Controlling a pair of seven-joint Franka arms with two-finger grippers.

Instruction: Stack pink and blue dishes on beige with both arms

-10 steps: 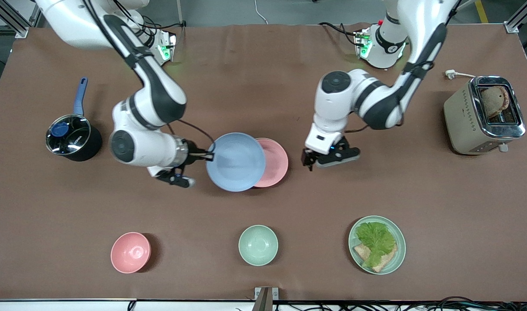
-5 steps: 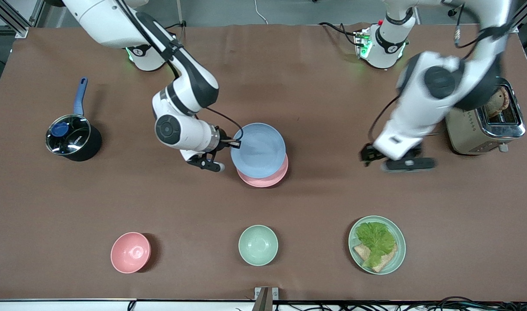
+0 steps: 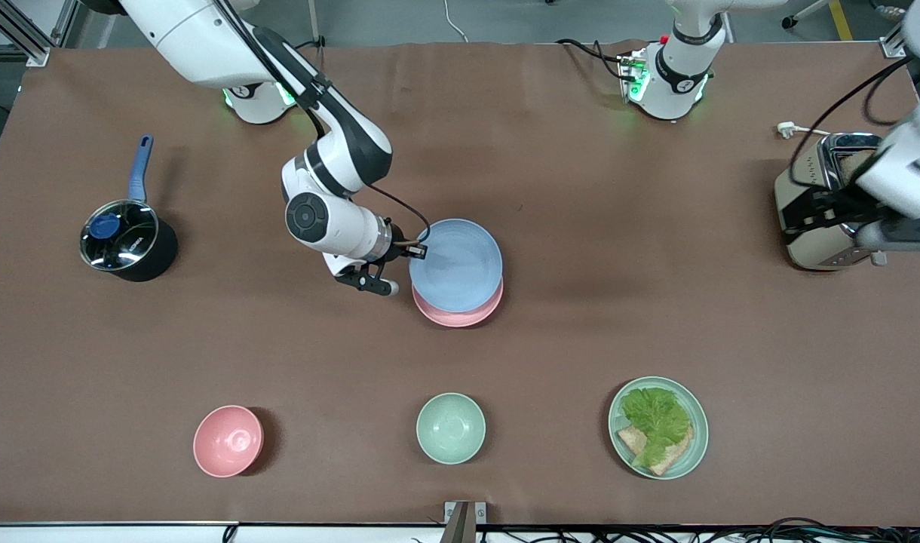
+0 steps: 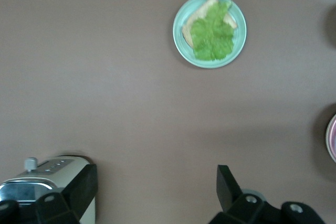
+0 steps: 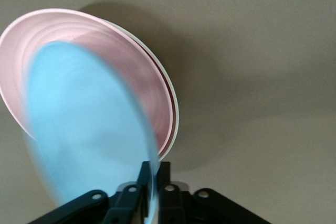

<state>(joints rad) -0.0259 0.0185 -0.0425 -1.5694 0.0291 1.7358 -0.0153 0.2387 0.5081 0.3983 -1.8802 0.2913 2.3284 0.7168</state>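
My right gripper [image 3: 418, 252] is shut on the rim of the light blue plate [image 3: 456, 264], near the table's middle. It holds the plate tilted just over the pink plate [image 3: 460, 317]. In the right wrist view the fingers [image 5: 154, 179] pinch the blue plate [image 5: 84, 140] edge above the pink plate [image 5: 105, 45]. A thin cream rim of the beige plate [image 5: 175, 114] peeks out under the pink one; the front view hides it. My left gripper [image 3: 822, 219] hangs open over the toaster with nothing between its fingers [image 4: 84, 187].
A toaster [image 3: 822, 258] with bread stands at the left arm's end. A dark pot [image 3: 128, 241] with a blue handle sits at the right arm's end. Nearer the front camera are a pink bowl [image 3: 228, 441], a mint bowl [image 3: 450, 427] and a green plate with lettuce [image 3: 658, 427].
The right gripper carried the blue plate from beside the pink plate to over it. The left arm swung away from the plates to the toaster.
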